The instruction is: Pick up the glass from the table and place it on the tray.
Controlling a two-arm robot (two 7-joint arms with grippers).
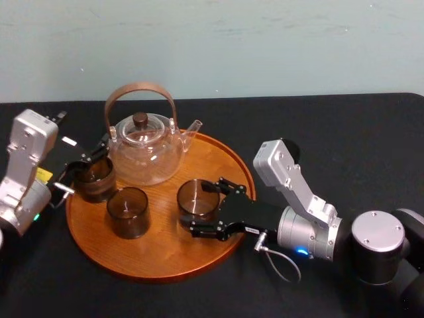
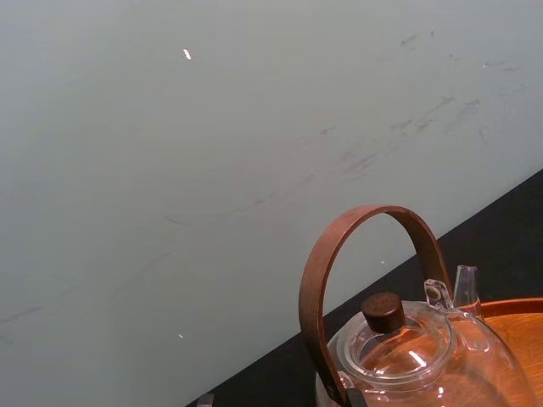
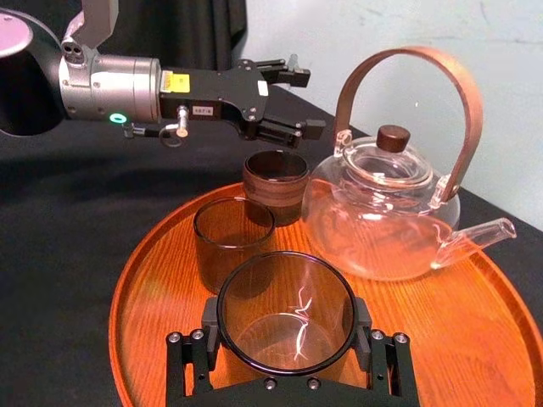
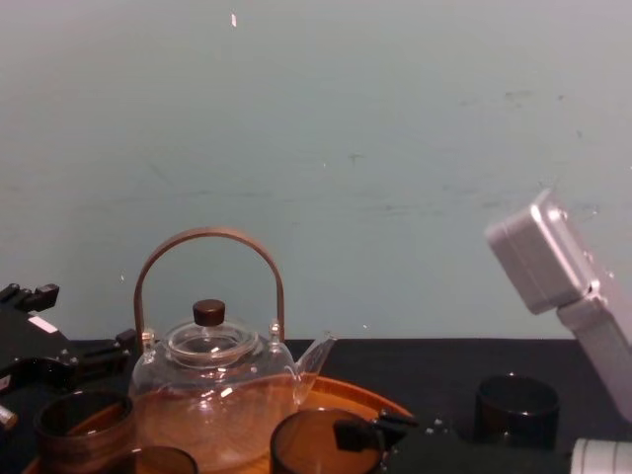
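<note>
Smoked glass [image 1: 197, 199] sitting centre-right within the round wooden tray [image 1: 159, 262], right gripper [image 1: 207, 207] open around its sides, clear teapot [image 1: 146, 149] crowding behind, another dark glass [image 1: 128, 211] standing just left, left gripper [image 1: 89, 158] hovering spread open beside a brown cup [image 1: 96, 180] at the tray's left rim.

We see the bench [image 1: 371, 132] covered in matt black cloth. The tray [image 1: 159, 262] is smooth orange-brown wood, its grain showing under a soft sheen. The glass [image 1: 195, 195] is smoky and glossy. The teapot [image 1: 146, 156] is clear, shiny glass with a bent-wood handle. The right pincer [image 1: 207, 206] looks matt black.
</note>
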